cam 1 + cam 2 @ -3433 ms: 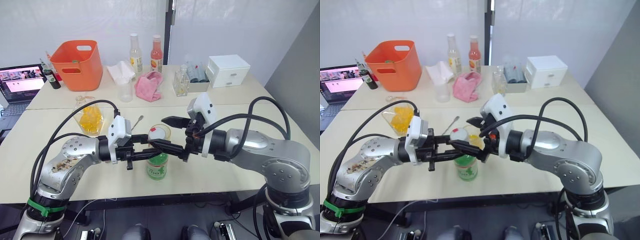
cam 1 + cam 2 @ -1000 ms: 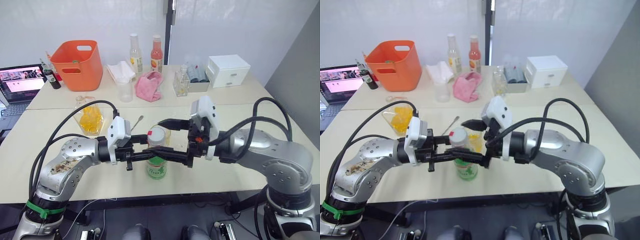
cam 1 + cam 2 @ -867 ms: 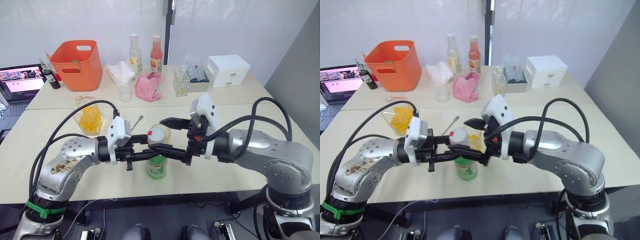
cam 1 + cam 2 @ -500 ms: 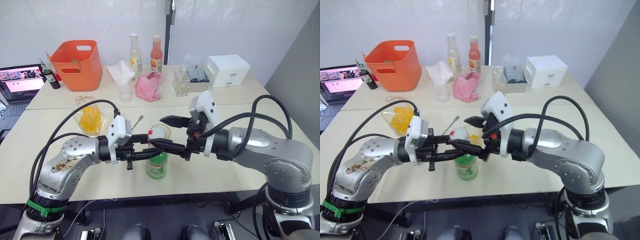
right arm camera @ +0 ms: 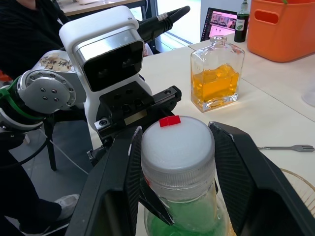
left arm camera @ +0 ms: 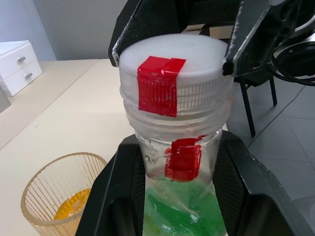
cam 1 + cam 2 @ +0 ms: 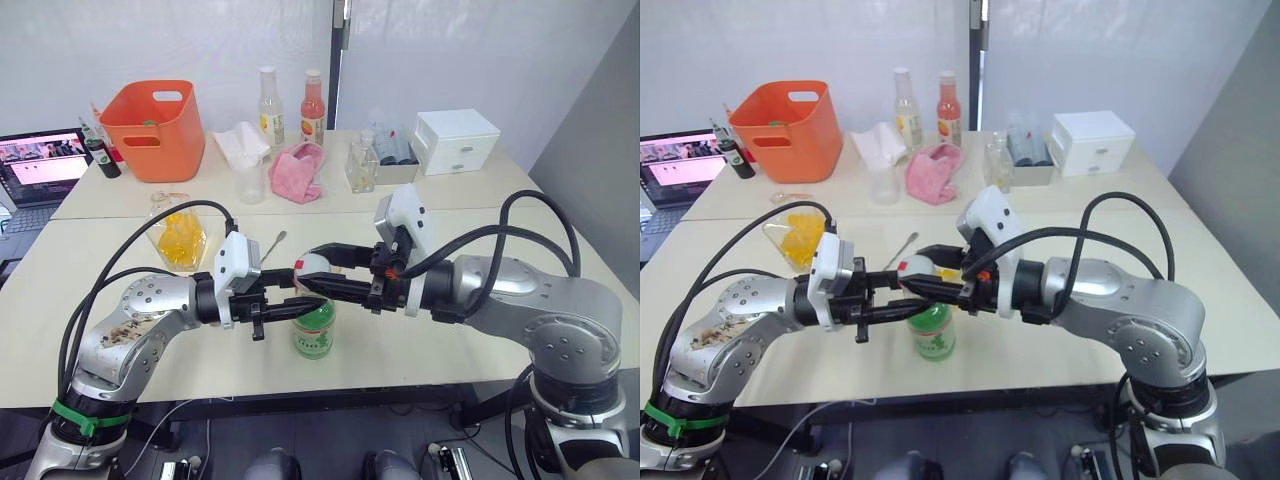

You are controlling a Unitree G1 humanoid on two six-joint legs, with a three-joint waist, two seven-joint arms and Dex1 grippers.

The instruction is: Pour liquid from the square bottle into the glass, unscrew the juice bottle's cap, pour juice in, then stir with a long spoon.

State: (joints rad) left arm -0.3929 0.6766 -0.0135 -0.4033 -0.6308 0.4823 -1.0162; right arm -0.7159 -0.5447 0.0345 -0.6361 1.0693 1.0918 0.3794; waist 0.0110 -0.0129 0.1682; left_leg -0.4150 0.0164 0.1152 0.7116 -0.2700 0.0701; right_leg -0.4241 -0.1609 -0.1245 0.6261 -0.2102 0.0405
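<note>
Clear round plastic juice bottle with green label [image 7: 314,330] standing at lower centre, left gripper [image 7: 283,304] clamping its neck, right gripper [image 5: 176,162] closing around white screw cap [image 5: 177,147].

Two pale tables [image 7: 440,345] stand pushed together. On the near one, the juice bottle [image 7: 314,327] stands at 6 o'clock, the glass [image 6: 63,194] just behind it, the long spoon [image 7: 274,243] beyond, the square bottle [image 7: 178,229] at 9. The far table carries an orange bin [image 7: 156,129] at 11 and a white drawer box [image 7: 456,141] at 1.

left claw [image 7: 290,303] clamped (level reach) | right claw [image 7: 322,270] fingers closed in, opposing
</note>
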